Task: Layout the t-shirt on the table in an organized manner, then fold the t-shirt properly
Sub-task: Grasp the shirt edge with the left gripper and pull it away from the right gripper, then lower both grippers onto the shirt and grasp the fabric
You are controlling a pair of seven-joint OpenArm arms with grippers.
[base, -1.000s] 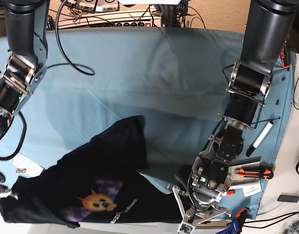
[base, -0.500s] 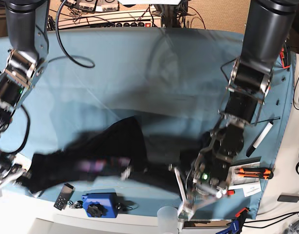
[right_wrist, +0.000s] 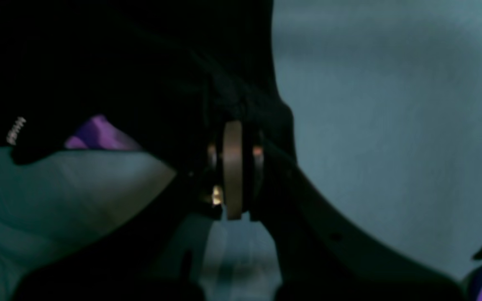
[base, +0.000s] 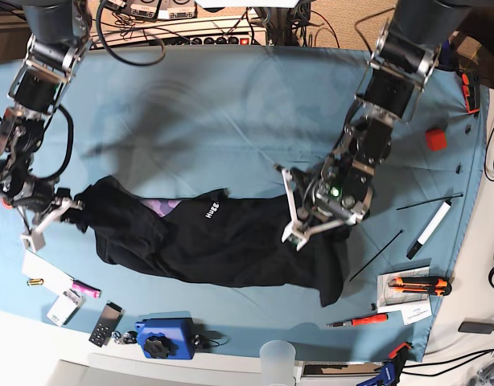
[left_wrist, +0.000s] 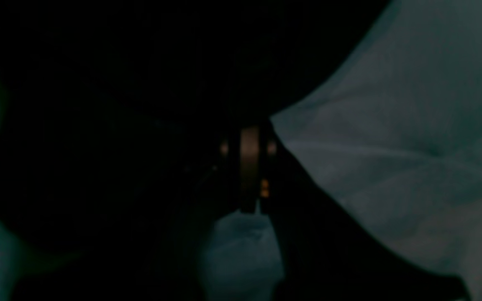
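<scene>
The black t-shirt [base: 231,245] hangs stretched between my two grippers, low over the teal table [base: 231,112], with white lettering [base: 212,211] facing up. My left gripper [base: 299,232], on the base view's right, is shut on the shirt's right end; a flap droops below it [base: 334,273]. My right gripper [base: 67,211], on that view's left, is shut on the shirt's left end. In the left wrist view the fingers [left_wrist: 249,167] pinch black fabric [left_wrist: 140,104]. In the right wrist view the fingers [right_wrist: 232,167] pinch black fabric with purple print [right_wrist: 94,133].
Along the front edge lie a blue device [base: 162,338], a clear cup [base: 277,354], a small remote [base: 109,322] and a white card [base: 44,273]. At the right are a red cube [base: 434,138], a marker [base: 432,225], an orange cutter [base: 416,283] and a screwdriver [base: 360,320]. Cables run along the back edge.
Both arms have carried the shirt from the front edge toward the table's middle. It was already held out long and still is, between the two shut grippers.
</scene>
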